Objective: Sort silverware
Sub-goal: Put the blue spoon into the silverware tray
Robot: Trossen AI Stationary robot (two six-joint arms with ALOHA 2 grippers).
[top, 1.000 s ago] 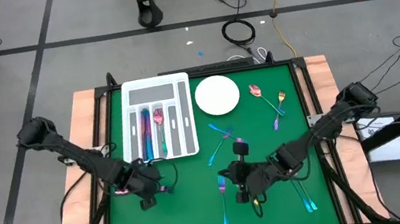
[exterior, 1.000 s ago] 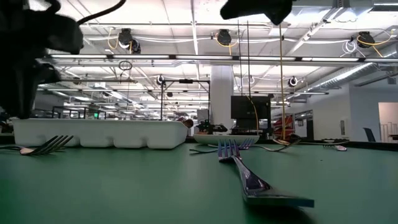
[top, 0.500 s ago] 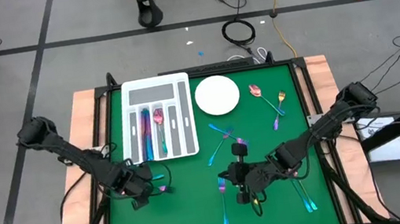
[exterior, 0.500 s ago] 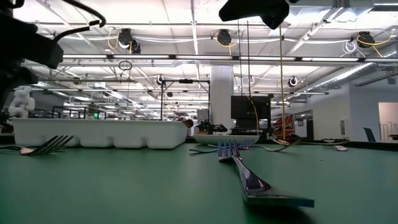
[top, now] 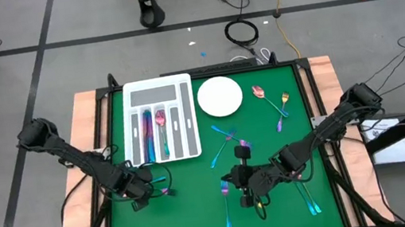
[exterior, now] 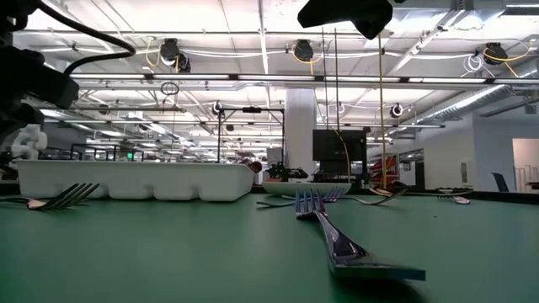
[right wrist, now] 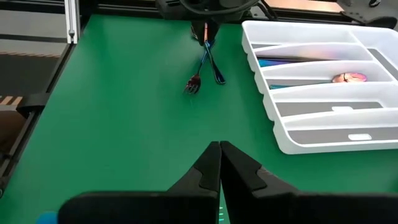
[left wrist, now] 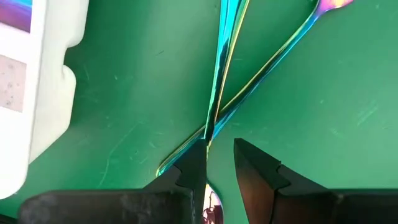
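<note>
Okay, my left gripper (left wrist: 219, 163) sits narrowly parted over two crossed utensils (left wrist: 225, 87); right gripper (right wrist: 219, 163) pinched shut, empty.

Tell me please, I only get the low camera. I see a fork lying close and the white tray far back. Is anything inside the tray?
Observer: Yes. From above, the tray holds a spoon in one slot and another shiny piece in the slot beside it.
Operator: Where's the left gripper?
Observer: The left gripper is low over two crossed pieces on the mat beside the tray, with its fingers a little apart.
Operator: And the right one?
Observer: The right gripper is shut on nothing, over a fork on the green mat.
</note>
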